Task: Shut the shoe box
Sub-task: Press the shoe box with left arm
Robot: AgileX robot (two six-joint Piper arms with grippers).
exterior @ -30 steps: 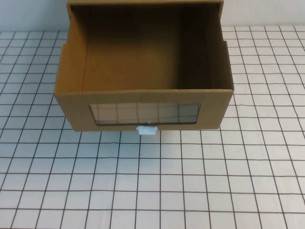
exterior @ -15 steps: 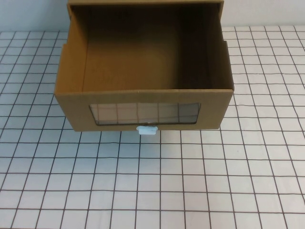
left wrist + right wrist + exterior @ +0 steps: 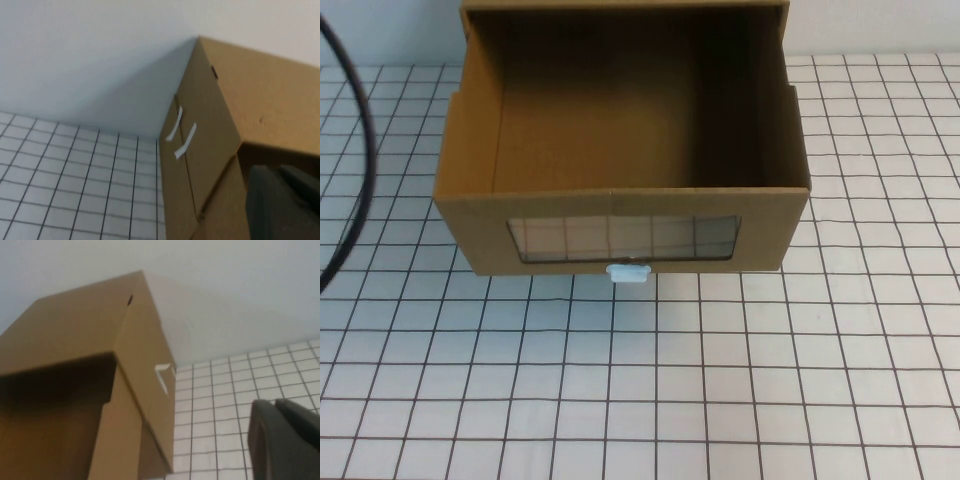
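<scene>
Shoe box (image 3: 620,170) is sitting at the far centre of the gridded table (image 3: 720,380), its drawer pulled out toward the robot and showing nothing inside. The clear window (image 3: 623,237) and the white pull tab (image 3: 628,273) below it are facing the robot. A dark part of each of left gripper (image 3: 280,205) and right gripper (image 3: 285,440) is showing in its wrist view, beside the box's flanks; whether either claw is released or clenched cannot be told. Closing well probably means pressing squarely on the drawer front, pushing evenly so it is not skewing.
</scene>
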